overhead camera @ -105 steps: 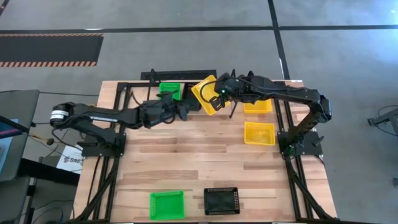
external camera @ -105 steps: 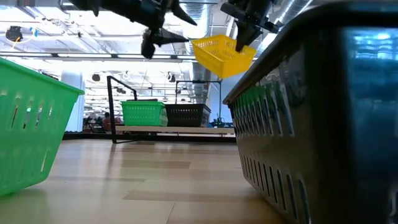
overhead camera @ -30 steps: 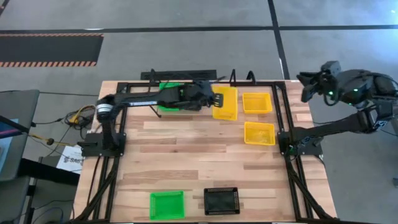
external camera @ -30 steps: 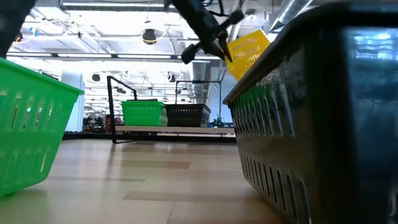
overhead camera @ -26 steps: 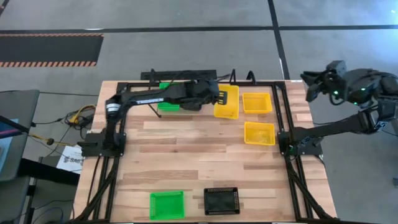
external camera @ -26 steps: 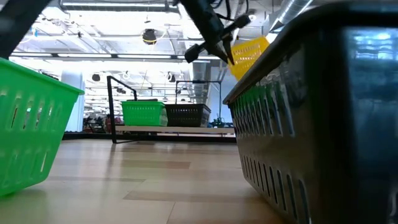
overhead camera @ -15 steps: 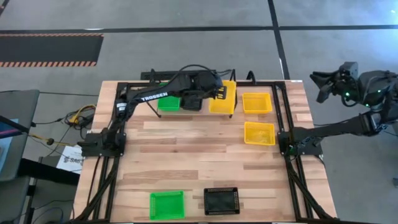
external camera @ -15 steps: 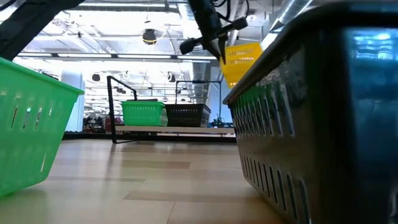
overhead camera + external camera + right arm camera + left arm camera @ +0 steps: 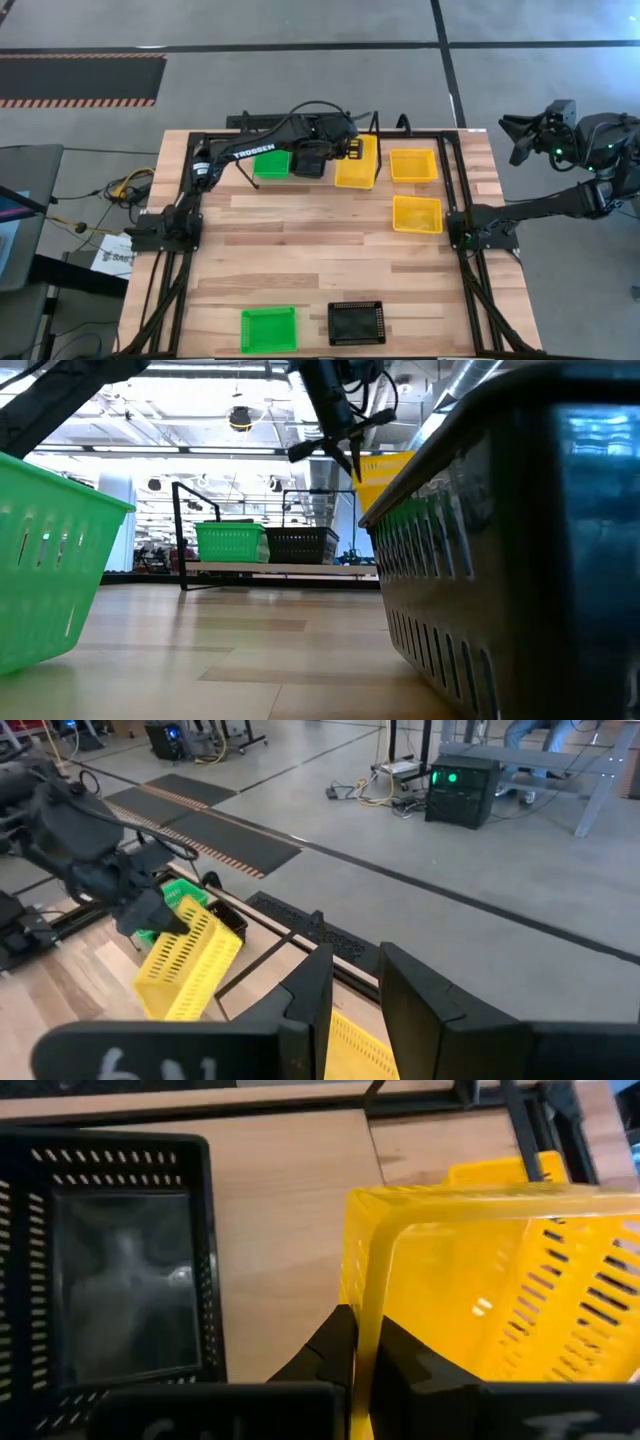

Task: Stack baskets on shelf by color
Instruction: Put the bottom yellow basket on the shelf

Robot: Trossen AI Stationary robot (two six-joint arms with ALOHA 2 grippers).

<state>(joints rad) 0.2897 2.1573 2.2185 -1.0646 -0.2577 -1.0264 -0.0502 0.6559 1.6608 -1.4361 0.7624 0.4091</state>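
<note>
Lowered a little since half a second ago, the yellow basket (image 9: pixel 357 162) hangs at the upper centre of the high view, above the shelf (image 9: pixel 300 140) — the left gripper (image 9: pixel 345 150) pinches its rim. Beside it on the shelf sit a black basket (image 9: pixel 311 159) and a green basket (image 9: pixel 271 163). Off the table at the right edge, the right gripper (image 9: pixel 512 137) waits — fingers slightly apart, nothing between them.
</note>
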